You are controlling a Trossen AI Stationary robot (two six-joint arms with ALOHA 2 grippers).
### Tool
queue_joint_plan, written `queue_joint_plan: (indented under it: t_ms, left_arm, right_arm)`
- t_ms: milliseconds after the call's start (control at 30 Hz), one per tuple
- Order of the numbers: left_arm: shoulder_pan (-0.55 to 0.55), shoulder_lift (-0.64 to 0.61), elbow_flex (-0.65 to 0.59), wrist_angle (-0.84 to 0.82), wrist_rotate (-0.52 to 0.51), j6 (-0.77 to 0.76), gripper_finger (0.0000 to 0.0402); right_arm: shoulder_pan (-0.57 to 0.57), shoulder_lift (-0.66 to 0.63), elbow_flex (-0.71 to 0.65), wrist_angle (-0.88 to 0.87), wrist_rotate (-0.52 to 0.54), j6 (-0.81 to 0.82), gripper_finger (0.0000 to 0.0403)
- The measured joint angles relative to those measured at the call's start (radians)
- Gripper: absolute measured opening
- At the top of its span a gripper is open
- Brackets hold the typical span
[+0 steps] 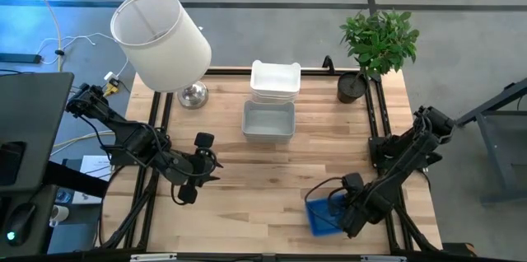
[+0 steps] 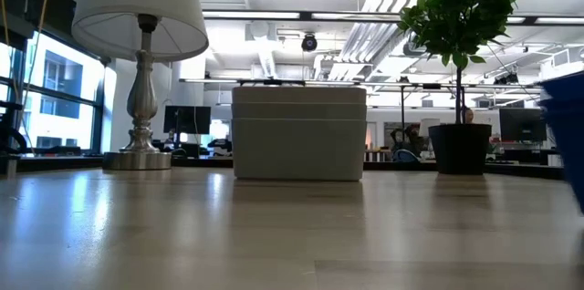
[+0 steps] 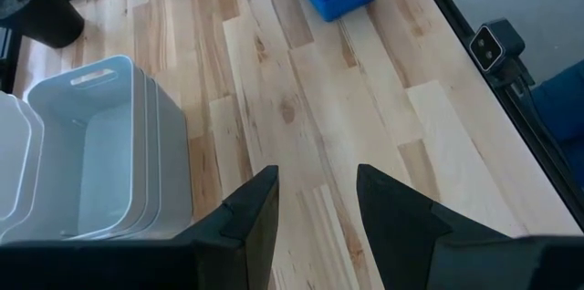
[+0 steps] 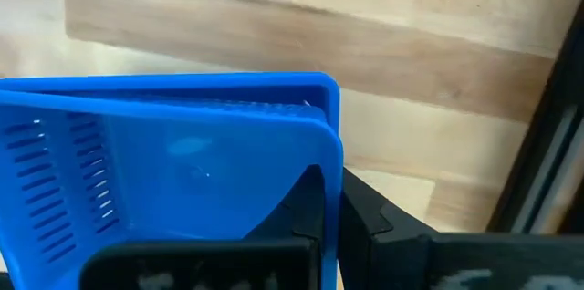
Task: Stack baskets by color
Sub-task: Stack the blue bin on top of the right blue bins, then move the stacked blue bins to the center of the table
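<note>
Blue baskets (image 1: 321, 217) stand nested near the table's front right; in the low view they show at the right edge (image 2: 568, 135). My right gripper (image 1: 339, 212) is above them, pointing down and shut on the upper one (image 4: 182, 171). A stack of white baskets (image 1: 274, 81) rests on the table at the far middle, and a stack of grey baskets (image 1: 268, 120) rests just in front of it. My left gripper (image 1: 206, 171) hovers open over the front left, and nothing lies between its fingers (image 3: 315, 226). My right gripper pinches the upper blue basket's side wall at the rim, next to a corner (image 4: 330, 158). One finger is inside the basket (image 4: 306, 203) and one is outside (image 4: 370, 217). The fingers come from above, pointing down. The basket sits in another blue basket (image 4: 137, 88); whether it is lifted I cannot tell.
A table lamp with a white shade (image 1: 160, 39) stands at the far left corner. A potted plant (image 1: 375, 48) in a black pot stands at the far right corner. Bare wood (image 1: 263, 196) spans the front middle between my arms. Black frame rails (image 1: 387, 122) run along the table's sides.
</note>
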Motion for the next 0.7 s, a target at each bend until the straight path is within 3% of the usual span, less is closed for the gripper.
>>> queue_joint_plan:
  t_ms: [267,533,700]
  left_arm:
    - [0.000,0.000,0.000,0.000,0.000,0.000,0.0136]
    - [0.000,0.000,0.000,0.000,0.000,0.000,0.0136]
    - [0.000,0.000,0.000,0.000,0.000,0.000,0.0136]
  right_arm:
    - [-0.007,0.000,0.000,0.002,-0.019,-0.002,0.0011]
    - [-0.007,0.000,0.000,-0.024,-0.011,-0.003,0.0086]
    - [-0.007,-0.015,0.000,-0.050,-0.063,0.001,0.0112]
